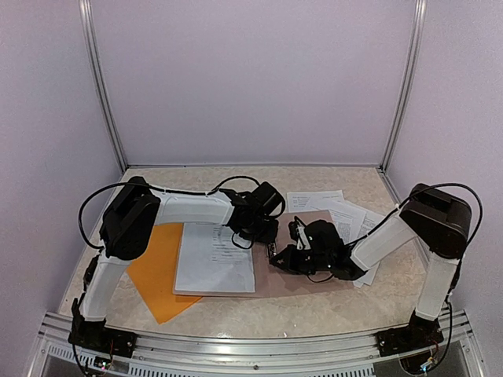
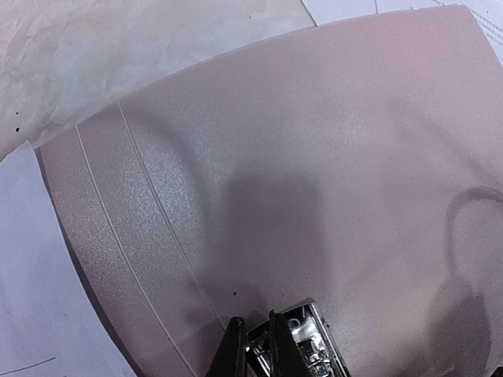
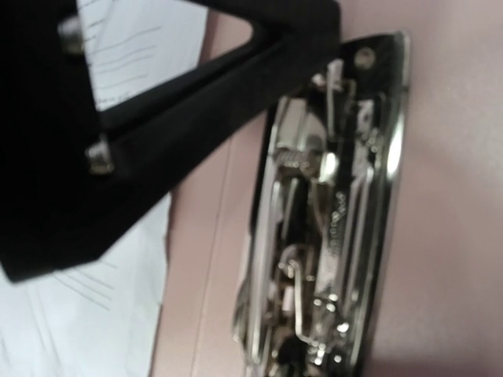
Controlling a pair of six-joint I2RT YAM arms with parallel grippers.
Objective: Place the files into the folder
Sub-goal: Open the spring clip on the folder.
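The orange folder [image 1: 153, 275] is lying near the worktop's left front edge, with one printed white sheet [image 1: 214, 259] overlapping its right side. The left gripper [image 2: 255, 349] is pinching nearly closed on the shiny metal clip [image 3: 330, 212] of the matte, grained pink folder. The right gripper [image 1: 284, 253] is sitting closed beside that clip, with more sheets [image 1: 334, 206] fanning toward the right back corner.

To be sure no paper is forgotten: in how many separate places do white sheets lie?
2. One batch lies left of centre, overlapping the orange folder; a fanned batch lies beyond the right arm. More may be hidden.
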